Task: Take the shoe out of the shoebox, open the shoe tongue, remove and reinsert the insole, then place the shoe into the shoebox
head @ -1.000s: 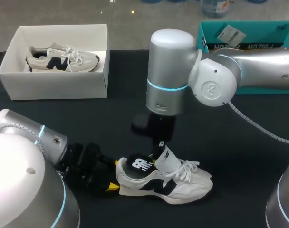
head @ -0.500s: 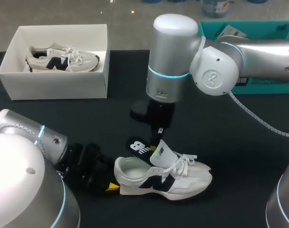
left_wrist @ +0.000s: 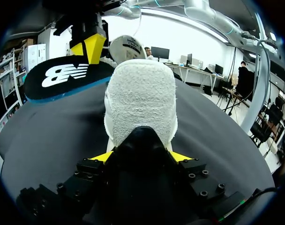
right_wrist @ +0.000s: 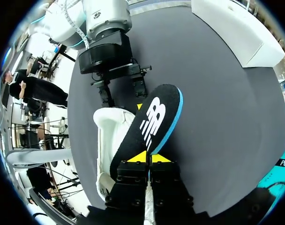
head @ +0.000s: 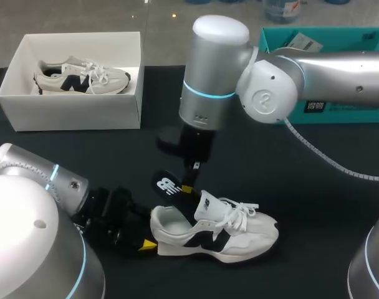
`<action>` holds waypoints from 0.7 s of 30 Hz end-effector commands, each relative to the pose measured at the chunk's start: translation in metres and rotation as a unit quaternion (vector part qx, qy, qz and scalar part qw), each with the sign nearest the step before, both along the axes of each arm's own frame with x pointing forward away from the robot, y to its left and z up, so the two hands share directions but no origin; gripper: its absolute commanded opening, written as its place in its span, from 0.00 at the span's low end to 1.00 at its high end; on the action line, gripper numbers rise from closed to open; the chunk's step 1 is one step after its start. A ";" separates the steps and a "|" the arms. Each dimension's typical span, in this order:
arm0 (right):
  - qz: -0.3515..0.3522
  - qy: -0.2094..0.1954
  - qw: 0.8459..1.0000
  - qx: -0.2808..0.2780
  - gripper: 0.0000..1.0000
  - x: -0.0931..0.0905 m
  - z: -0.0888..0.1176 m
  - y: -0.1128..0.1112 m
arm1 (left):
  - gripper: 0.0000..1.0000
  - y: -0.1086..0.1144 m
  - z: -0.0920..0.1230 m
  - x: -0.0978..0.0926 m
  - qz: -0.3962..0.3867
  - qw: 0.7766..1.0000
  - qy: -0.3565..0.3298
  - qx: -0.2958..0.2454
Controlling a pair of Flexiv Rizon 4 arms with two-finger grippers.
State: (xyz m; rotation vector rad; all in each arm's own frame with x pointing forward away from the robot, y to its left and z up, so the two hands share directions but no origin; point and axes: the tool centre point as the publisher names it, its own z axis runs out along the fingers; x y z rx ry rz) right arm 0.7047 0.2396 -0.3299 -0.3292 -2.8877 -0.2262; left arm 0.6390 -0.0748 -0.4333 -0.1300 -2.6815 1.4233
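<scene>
Now black foam insole [head: 167,185] is partway out of white-and-navy sneaker [head: 222,233], pinched in right gripper [right_wrist: 146,157]; a second ago it sat inside. Heel clamped by left gripper [left_wrist: 141,157], near front edge of black tabletop [head: 314,187]. Removal still under way; pulling the rest out next.

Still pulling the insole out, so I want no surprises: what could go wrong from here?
1. The right gripper pinches the insole only at one end, so it may slip or swing.
2. The left gripper holds the shoe by its heel alone; pulling the insole out could twist it.
3. The tongue stands right at the opening and may block the way out.
</scene>
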 end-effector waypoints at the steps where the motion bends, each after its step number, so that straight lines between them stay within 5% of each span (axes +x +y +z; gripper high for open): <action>1: -0.004 -0.006 1.000 -0.004 0.00 0.005 0.004 0.010 | 0.00 -0.003 -0.003 -0.002 0.000 1.000 0.000 0.002; 21: -0.001 -0.006 1.000 -0.014 0.00 0.014 0.021 0.012 | 0.00 -0.003 -0.003 -0.002 0.000 1.000 0.000 0.002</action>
